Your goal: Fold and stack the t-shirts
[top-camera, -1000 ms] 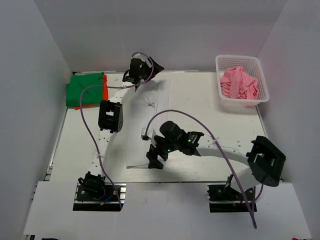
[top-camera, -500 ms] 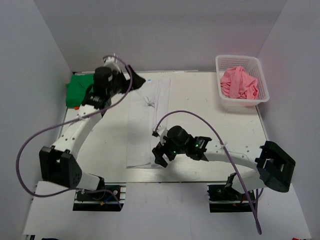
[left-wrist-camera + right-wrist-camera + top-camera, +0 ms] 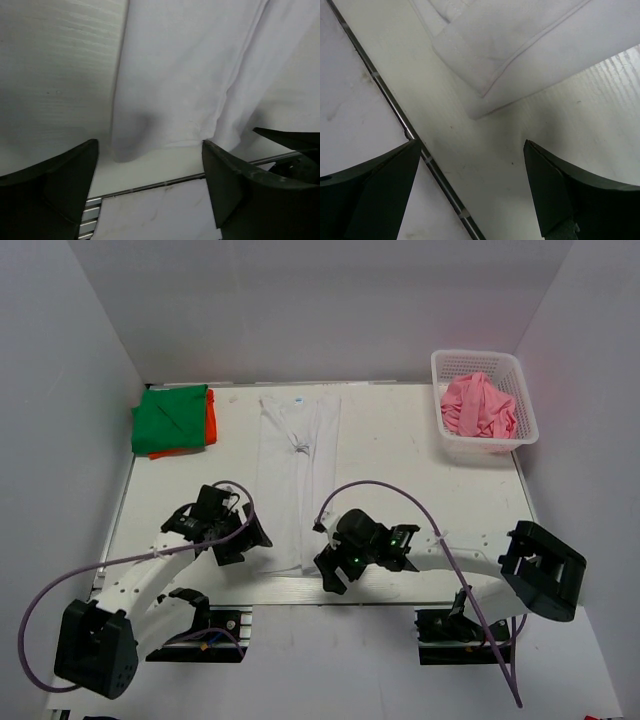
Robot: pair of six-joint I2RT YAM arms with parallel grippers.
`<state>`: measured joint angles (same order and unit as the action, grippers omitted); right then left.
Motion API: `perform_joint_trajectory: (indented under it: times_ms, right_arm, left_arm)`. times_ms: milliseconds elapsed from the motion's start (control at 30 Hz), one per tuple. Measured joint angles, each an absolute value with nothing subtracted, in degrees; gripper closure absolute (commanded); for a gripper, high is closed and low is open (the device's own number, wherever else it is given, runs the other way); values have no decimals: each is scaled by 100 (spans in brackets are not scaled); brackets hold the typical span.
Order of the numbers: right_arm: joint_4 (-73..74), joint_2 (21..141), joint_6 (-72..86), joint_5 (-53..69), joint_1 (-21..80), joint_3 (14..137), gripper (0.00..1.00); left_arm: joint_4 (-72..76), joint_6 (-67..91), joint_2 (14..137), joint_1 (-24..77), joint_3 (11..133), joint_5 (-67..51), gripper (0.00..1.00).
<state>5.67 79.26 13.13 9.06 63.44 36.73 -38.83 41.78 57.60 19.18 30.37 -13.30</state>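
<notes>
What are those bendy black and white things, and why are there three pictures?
They are two robot arms that pinch things. The big picture looks down from above; the other two come from a camera on each wrist, so the dark shapes are each arm's own fingers. On the table lies a white t-shirt folded narrow. A green shirt sits on an orange one at the far left, and pink clothes fill a basket at the far right. The left gripper and right gripper hover by the t-shirt's near corners, both open, holding nothing.
</notes>
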Motion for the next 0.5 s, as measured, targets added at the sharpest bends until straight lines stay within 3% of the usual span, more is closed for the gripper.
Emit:
perform_joint_trajectory:
  times_ms: [67, 200, 367, 400, 500]
  right_arm:
    - [499, 8031, 1363, 904, 6381, 3671, 17]
    - [412, 8313, 1494, 805, 6436, 3820, 29]
    - [237, 8556, 1732, 655, 6475, 3924, 55]
    - [235, 8578, 1789, 633, 6482, 3924, 66]
    - [244, 8626, 1935, 532, 6497, 3924, 76]
  left_arm:
    - [-3907, 4254, 5568, 1933, 2989, -1358, 15]
    - [-3905, 4362, 5795, 2016, 2683, -1409, 30]
    - [-3931, 4558, 6259, 2147, 2611, -1601, 36]
    - [-3924, 4602, 6294, 2185, 2617, -1612, 37]
    - [-3887, 4685, 6353, 2298, 2620, -1623, 45]
